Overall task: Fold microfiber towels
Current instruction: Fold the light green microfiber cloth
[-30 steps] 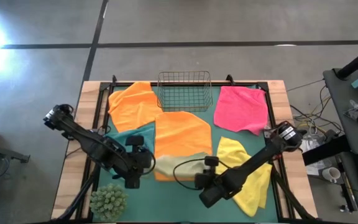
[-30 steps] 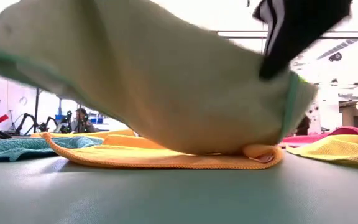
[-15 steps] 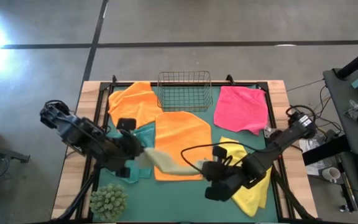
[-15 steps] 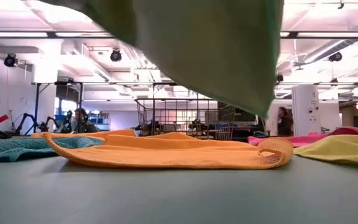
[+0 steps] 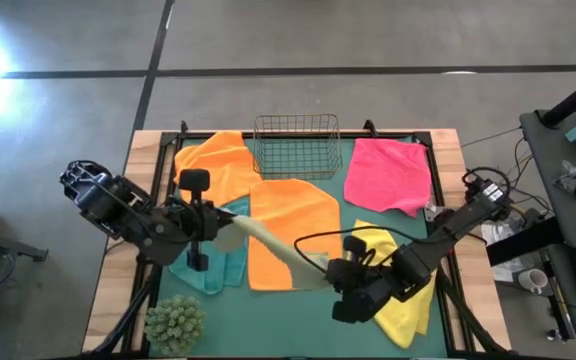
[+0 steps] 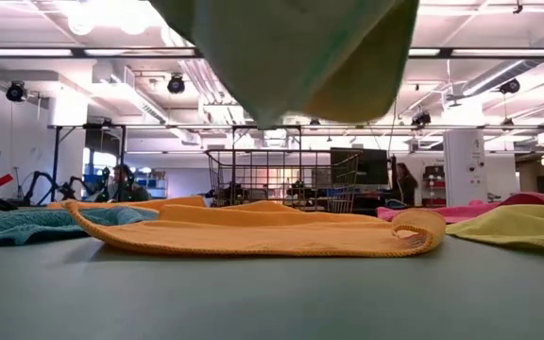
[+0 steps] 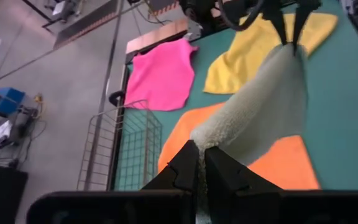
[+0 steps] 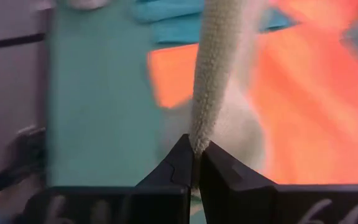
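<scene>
The left pincer (image 5: 216, 222) and the right pincer (image 5: 330, 272) each pinch one end of the pale green towel (image 5: 268, 246). It hangs stretched between them, above the orange towel (image 5: 290, 212) on the desk (image 5: 268, 310). To do this well, keep it tight and level, then lay it flat on a bare spot. The low view cuts off its top, so the grips are hidden there.

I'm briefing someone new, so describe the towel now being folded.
Start at the wire basket and go to the orange towel before it. Above it hangs the pale olive-green towel, stretched between left pincer and right pincer, the only cloth lifted.
</scene>
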### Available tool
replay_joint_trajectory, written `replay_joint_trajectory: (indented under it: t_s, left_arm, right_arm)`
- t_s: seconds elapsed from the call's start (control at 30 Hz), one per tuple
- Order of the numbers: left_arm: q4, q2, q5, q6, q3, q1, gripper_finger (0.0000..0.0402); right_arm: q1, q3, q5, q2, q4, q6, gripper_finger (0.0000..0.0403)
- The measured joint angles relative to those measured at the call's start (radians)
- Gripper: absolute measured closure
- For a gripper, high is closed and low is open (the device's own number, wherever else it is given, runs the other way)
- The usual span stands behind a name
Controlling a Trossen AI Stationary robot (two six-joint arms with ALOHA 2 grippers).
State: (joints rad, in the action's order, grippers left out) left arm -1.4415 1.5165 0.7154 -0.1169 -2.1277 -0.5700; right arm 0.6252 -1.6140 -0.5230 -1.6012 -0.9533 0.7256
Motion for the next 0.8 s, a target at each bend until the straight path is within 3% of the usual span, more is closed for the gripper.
replay_joint_trajectory:
  t_s: [0.03,0.1,0.37,0.6,0.8]
  left_arm:
    - [-0.002,0.003,0.003,0.001,-0.001,0.002,0.0400]
    - [-0.011,0.014,0.000,0.001,0.000,0.002,0.0400]
    - [-0.018,0.050,-0.094,-0.015,0.000,0.004,0.0400]
    - [-0.134,0.073,-0.190,-0.200,0.004,0.021,0.0400]
    - [-0.131,0.085,-0.256,-0.287,0.048,0.027,0.0400]
  right_arm:
    - [0.001,0.001,-0.018,0.000,-0.013,0.015,0.0394]
    - [0.000,0.001,0.051,0.005,0.011,-0.029,0.0394]
    - [-0.004,0.001,0.028,0.008,-0.076,0.024,0.0394]
    - [-0.006,-0.065,0.032,0.012,-0.217,0.099,0.0394]
    - [-0.006,-0.165,0.025,0.012,-0.328,0.088,0.0394]
